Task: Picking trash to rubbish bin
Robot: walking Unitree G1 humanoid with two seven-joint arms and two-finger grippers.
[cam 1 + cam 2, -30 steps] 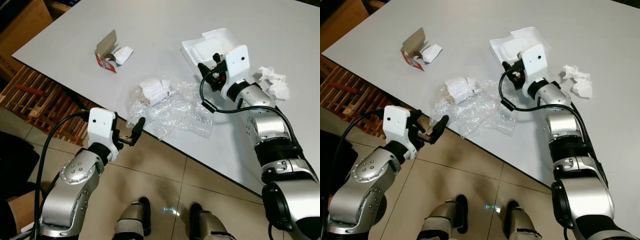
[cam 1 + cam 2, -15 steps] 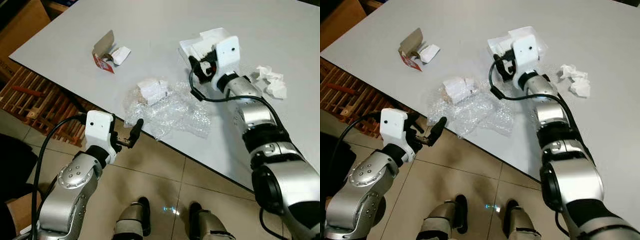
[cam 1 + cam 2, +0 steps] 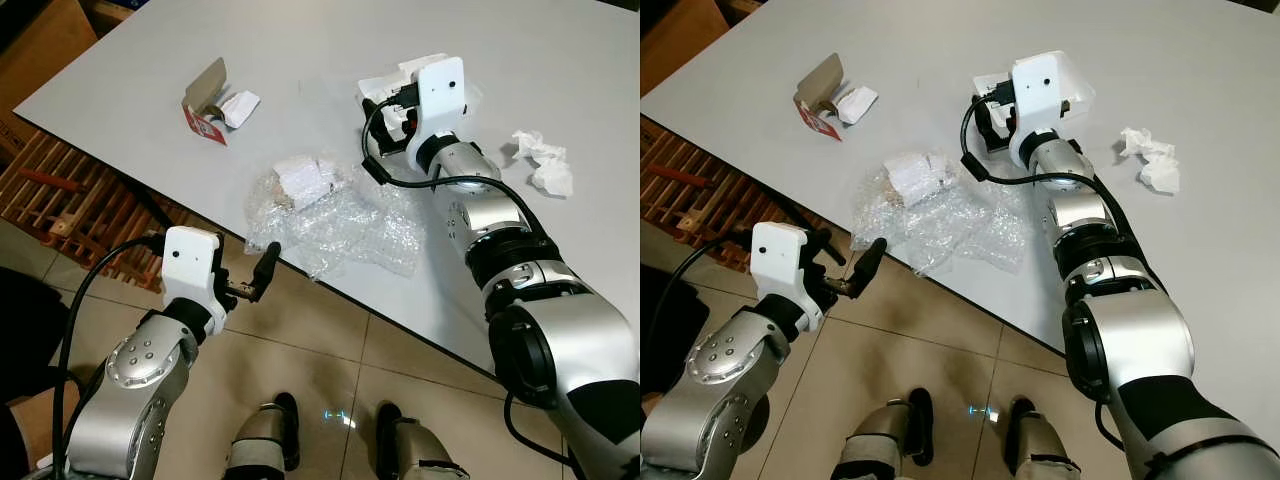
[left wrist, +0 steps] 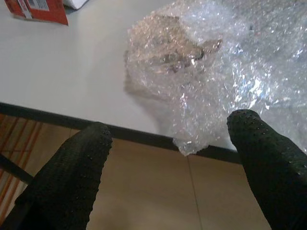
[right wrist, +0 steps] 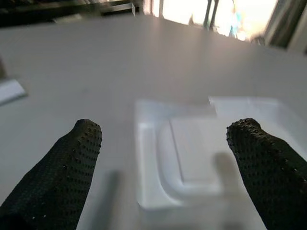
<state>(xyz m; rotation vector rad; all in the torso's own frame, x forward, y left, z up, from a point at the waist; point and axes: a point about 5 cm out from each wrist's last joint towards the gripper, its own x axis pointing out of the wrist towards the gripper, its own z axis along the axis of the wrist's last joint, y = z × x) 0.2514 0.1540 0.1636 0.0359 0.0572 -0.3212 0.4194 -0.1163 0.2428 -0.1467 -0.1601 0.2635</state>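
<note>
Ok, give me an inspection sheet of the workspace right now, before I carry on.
Surface: white table, trash scattered on it.
Job's things: white tray; bubble wrap at the table's edge; torn carton; crumpled tissue.
Clutter: nothing seen.
Grippers: right gripper open, poised at the tray; left gripper open, off the table's edge facing the bubble wrap.
Cables: black cable along right wrist.
Surroundings: tiled floor; wooden rack.

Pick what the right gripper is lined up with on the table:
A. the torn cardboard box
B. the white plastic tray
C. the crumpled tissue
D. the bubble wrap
B: the right gripper, fingers apart, points at the white plastic tray ahead of it; the bubble wrap lies nearer the table edge by the left gripper.
</note>
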